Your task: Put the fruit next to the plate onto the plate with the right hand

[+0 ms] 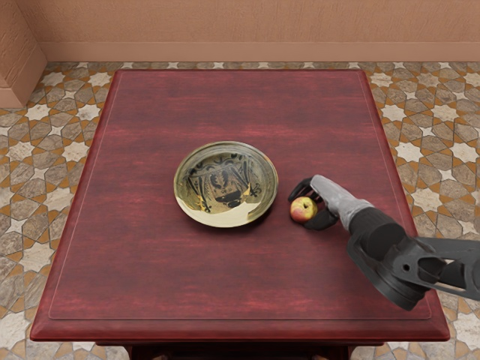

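One fruit (302, 208), a small red-and-yellow apple, sits on the dark red counter (150, 247) just beside the right rim of the plate (225, 184), not on it. The right hand (319, 204) comes in from the right edge. Its dark fingers (300, 186) curl round the fruit on its far and near sides, close against it. Only a narrow strip of bare counter separates fruit from plate. Patterned floor tiles (45, 150) surround the counter.

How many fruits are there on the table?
1. The fruit sits on the table just right of the plate, not on it, with the right hand at it. Nothing seems to hide another.
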You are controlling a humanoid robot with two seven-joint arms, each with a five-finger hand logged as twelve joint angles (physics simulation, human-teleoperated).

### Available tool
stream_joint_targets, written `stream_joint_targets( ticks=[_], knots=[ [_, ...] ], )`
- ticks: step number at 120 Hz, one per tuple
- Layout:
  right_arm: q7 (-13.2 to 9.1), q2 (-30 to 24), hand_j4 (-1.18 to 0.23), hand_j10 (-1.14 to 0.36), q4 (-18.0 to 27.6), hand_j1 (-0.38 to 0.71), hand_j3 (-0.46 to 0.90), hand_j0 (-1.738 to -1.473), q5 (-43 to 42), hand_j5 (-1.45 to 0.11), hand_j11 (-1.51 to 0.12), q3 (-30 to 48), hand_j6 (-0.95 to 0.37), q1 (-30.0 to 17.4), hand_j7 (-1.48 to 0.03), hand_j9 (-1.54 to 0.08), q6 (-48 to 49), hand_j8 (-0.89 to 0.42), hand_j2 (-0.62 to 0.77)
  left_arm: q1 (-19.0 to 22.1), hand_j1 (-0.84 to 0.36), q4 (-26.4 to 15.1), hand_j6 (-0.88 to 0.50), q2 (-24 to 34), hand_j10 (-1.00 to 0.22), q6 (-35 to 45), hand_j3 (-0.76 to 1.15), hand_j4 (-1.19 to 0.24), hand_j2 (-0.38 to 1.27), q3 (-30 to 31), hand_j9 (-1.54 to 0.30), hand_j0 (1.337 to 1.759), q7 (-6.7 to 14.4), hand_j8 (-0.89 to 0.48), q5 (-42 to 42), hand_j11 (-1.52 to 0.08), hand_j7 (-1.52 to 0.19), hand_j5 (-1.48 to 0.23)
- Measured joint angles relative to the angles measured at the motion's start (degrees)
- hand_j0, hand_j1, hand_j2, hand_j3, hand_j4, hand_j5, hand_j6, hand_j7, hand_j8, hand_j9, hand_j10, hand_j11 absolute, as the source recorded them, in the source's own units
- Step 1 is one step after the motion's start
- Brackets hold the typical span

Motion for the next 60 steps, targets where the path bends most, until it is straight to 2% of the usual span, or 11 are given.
stream_joint_targets(
  ticks=[11, 14, 26, 38, 52, 60],
  knots=[
    [0.0, -0.1, -0.63, -0.13, 0.0, 0.27, 0.00, -1.651, 0.1, -0.77, -0.98, 0.0, -0.42, 0.1, -0.80, -0.81, 0.1, -0.44, 0.04, 0.0, 0.07, 0.0, -0.23, 0.0, -0.23, 0.0, 0.00, -0.23, 0.05, 0.0, -0.30, 1.658, 0.0, -0.23, 0.0, -0.30, -0.30, -0.30],
    [0.1, -0.1, -0.64, -0.18, 0.0, 0.27, 0.00, -1.651, 0.1, -0.79, -0.92, 0.1, -0.42, 0.2, -0.82, -0.83, 0.1, -0.45, 0.07, 0.0, 0.07, 0.0, -0.23, 0.0, -0.23, 0.0, 0.00, -0.23, 0.05, 0.0, -0.30, 1.658, 0.0, -0.23, 0.0, -0.30, -0.30, -0.30],
    [0.2, -0.6, -0.66, -0.39, 0.0, 0.25, 0.00, -1.650, 0.3, -0.87, -0.95, 0.3, -0.46, 0.6, -0.88, -0.89, 0.1, -0.48, 0.14, 0.0, 0.07, 0.0, -0.23, 0.0, -0.23, 0.0, 0.00, -0.23, 0.05, 0.0, -0.30, 1.658, 0.0, -0.23, 0.0, -0.30, -0.30, -0.30],
    [0.2, -1.0, -0.68, -0.53, 0.0, 0.22, 0.00, -1.650, 0.9, -0.92, -0.97, 0.5, -0.48, 2.1, -0.91, -0.93, 0.1, -0.51, 0.17, 0.0, 0.07, 0.0, -0.23, 0.0, -0.23, 0.0, 0.00, -0.23, 0.05, 0.0, -0.30, 1.658, 0.0, -0.23, 0.0, -0.30, -0.30, -0.30],
    [0.2, -1.6, -0.68, -0.62, 0.0, 0.22, 0.00, -1.650, 3.2, -0.96, -0.98, 0.5, -0.48, 4.9, -0.94, -0.96, 0.1, -0.52, 0.22, 0.0, 0.07, 0.0, -0.23, 0.0, -0.23, 0.0, 0.00, -0.23, 0.05, 0.0, -0.30, 1.658, 0.0, -0.23, 0.0, -0.30, -0.30, -0.30],
    [0.1, -2.1, -0.65, -0.65, 0.0, 0.23, 0.00, -1.650, 5.2, -0.98, -0.98, 1.0, -0.45, 6.9, -0.94, -0.97, 0.2, -0.50, 0.17, 0.0, 0.07, 0.0, -0.23, 0.0, -0.23, 0.0, 0.00, -0.23, 0.05, 0.0, -0.30, 1.658, 0.0, -0.23, 0.0, -0.30, -0.30, -0.30]
  ],
)
